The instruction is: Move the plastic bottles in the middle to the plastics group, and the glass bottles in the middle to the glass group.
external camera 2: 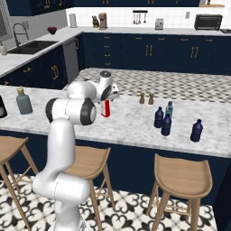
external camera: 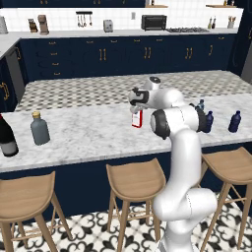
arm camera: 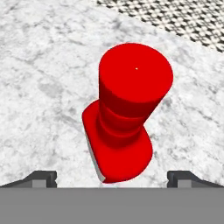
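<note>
The plastic bottle [external camera: 137,119], slim and red with a red cap and white label, stands upright mid-counter [external camera 2: 107,108]. My gripper [external camera: 135,105] hovers just above its cap [external camera 2: 112,94], open and holding nothing. Looking down in the hand view, the red bottle [arm camera: 131,100] sits between the two spread fingertips [arm camera: 42,177], untouched. Three navy plastic bottles [external camera 2: 159,117] [external camera 2: 166,125] [external camera 2: 196,131] stand to the right beside a pale teal bottle [external camera 2: 169,108]. At the far left are the glass group's grey flask [external camera: 39,129] and dark wine bottle [external camera: 6,138].
Two small brown shakers [external camera 2: 146,98] stand behind the red bottle on the marble counter [external camera: 88,133]. Wooden stools [external camera: 135,179] line the near edge. The robot's own arm [external camera: 177,123] hides part of the counter's right side in the left base view.
</note>
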You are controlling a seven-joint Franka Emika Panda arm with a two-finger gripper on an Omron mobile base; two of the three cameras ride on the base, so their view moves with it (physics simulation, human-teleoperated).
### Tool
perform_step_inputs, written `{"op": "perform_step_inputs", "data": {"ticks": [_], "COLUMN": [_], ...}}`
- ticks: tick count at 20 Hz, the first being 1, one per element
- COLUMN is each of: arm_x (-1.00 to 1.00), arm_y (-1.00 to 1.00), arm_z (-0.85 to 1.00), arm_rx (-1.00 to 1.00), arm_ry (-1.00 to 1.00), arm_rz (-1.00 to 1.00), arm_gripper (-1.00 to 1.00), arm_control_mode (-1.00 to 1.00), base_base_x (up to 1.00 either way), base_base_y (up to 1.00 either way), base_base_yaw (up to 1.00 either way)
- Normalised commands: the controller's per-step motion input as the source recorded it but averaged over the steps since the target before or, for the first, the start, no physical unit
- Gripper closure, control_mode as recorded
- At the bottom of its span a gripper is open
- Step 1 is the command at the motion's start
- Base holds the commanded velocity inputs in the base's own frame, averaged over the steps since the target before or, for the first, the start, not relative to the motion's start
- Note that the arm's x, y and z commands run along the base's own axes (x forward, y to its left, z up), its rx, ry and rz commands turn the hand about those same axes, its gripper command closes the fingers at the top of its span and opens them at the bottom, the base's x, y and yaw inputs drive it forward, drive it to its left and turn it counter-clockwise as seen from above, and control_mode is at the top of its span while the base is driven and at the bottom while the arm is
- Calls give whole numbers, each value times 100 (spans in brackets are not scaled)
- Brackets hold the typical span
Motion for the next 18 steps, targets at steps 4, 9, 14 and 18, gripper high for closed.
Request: {"op": "perform_step_inputs", "data": {"ticks": [4,9,14,18], "arm_x": [18,6,1,3], "arm_y": [0,0,0,0], "arm_z": [0,0,-10,-11], "arm_rx": [0,0,0,0], "arm_ry": [0,0,0,0], "arm_rz": [0,0,0,0], "arm_gripper": [-100,-100,-100,-100], "arm_control_mode": [-100,-100,-100,-100], "base_base_x": [0,0,0,0], "base_base_y": [0,0,0,0], "base_base_yaw": [0,0,0,0]}}
